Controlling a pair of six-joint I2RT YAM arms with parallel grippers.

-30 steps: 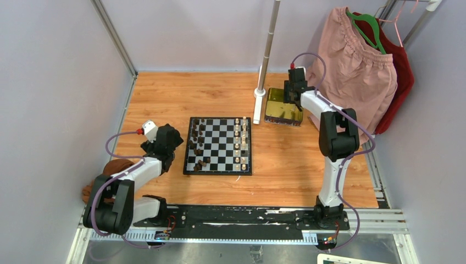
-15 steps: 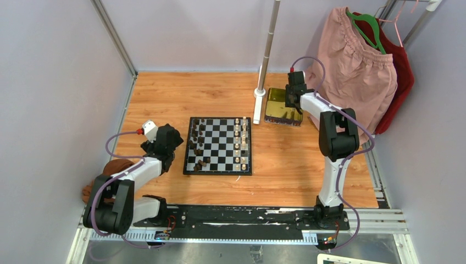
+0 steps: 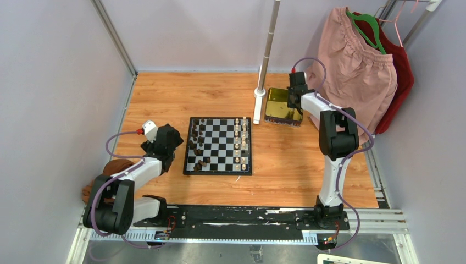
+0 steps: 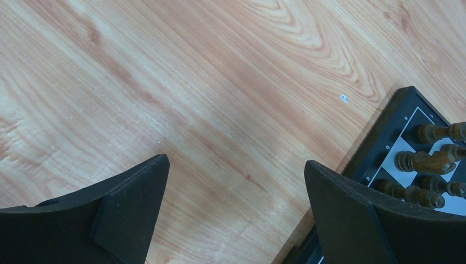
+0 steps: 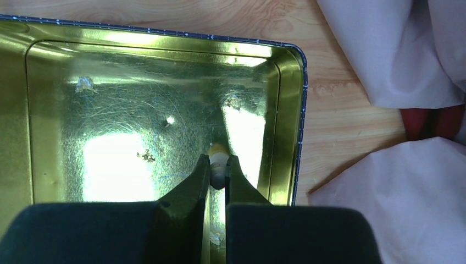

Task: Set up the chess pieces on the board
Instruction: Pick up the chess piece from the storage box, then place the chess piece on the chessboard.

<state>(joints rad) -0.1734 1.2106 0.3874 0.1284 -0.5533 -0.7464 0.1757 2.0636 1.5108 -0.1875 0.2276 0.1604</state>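
The board (image 3: pixel 218 146) lies mid-table, with dark chess pieces (image 3: pixel 197 141) in its left columns and cream chess pieces (image 3: pixel 240 140) in its right ones. My right gripper (image 5: pixel 218 168) reaches down into the gold tin (image 5: pixel 288 121) and is shut on a small cream chess piece (image 5: pixel 218 161) near the tin's right wall. My left gripper (image 4: pixel 236 170) hovers open over bare wood just left of the board (image 4: pixel 379 143), nothing between its fingers. Dark pieces (image 4: pixel 426 162) show at the board's edge in the left wrist view.
A white pole (image 3: pixel 266 55) on a round base stands behind the board, next to the tin (image 3: pixel 279 107). Pink and red clothes (image 3: pixel 362 66) hang at the back right, close to the right arm. A brown object (image 3: pixel 112 168) lies by the left arm's base.
My right gripper has closed from wide open onto the cream piece in the tin, and its arm has shifted slightly. The left arm has not moved.
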